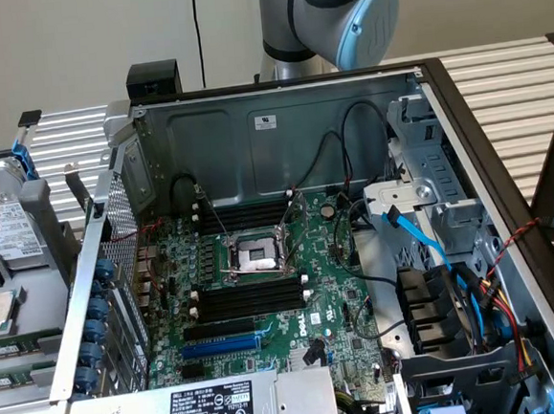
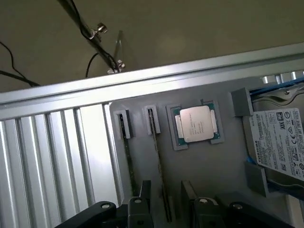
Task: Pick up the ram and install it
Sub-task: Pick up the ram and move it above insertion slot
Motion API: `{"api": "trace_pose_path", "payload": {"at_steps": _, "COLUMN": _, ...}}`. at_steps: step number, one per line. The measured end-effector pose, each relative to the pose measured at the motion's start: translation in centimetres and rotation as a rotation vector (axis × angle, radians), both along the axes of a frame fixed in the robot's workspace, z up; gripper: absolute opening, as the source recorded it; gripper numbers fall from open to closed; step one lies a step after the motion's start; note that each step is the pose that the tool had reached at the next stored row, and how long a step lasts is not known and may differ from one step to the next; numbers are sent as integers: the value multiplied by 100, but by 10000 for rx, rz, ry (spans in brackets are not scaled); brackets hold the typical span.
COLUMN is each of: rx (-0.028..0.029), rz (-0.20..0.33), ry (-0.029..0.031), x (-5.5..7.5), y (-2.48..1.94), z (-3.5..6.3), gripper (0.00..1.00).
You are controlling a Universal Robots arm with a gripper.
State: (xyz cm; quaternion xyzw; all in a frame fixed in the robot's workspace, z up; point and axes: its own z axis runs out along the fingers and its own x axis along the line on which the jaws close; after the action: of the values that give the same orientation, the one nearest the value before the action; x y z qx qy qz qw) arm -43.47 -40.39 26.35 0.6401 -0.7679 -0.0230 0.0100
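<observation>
Ribbed aluminium counter [image 2: 42, 161] under everything, grey tray [image 2: 204, 166] sitting on it, and you had your pincer [image 2: 166, 185] low over that tray, fingers spread wide. The ram [image 2: 158, 156] stood on edge in its tray holder, running right between those fingers, not pinched. A second stick [image 2: 128, 152] stood just beside it, the processor [image 2: 196, 124] nearby.

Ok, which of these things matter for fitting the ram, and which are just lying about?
Job: the ram, on edge in the tray; a second stick beside it; black memory slots; gripper, jaws open.
Lying about: processor, hard drive, blue expansion slot.
</observation>
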Motion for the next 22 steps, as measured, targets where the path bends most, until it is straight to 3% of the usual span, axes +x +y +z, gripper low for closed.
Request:
{"api": "trace_pose_path", "payload": {"at_steps": 6, "rx": 0, "rz": 212, "ry": 0, "x": 0, "y": -71, "z": -27, "gripper": 39}}
{"api": "trace_pose_path", "payload": {"at_steps": 12, "rx": -1, "rz": 523, "ry": -22, "x": 0, "y": -113, "z": -51, "gripper": 39}}
{"api": "trace_pose_path", "payload": {"at_steps": 15, "rx": -3, "rz": 657, "ry": -85, "x": 0, "y": -133, "z": -59, "gripper": 39}}
{"api": "trace_pose_path", "payload": {"at_steps": 20, "rx": -15, "rz": 886, "ry": -257, "x": 0, "y": -154, "z": -77, "gripper": 39}}
{"api": "trace_pose_path", "payload": {"at_steps": 22, "rx": -13, "rz": 1019, "ry": -263, "x": 3, "y": -161, "z": -108, "gripper": 39}}
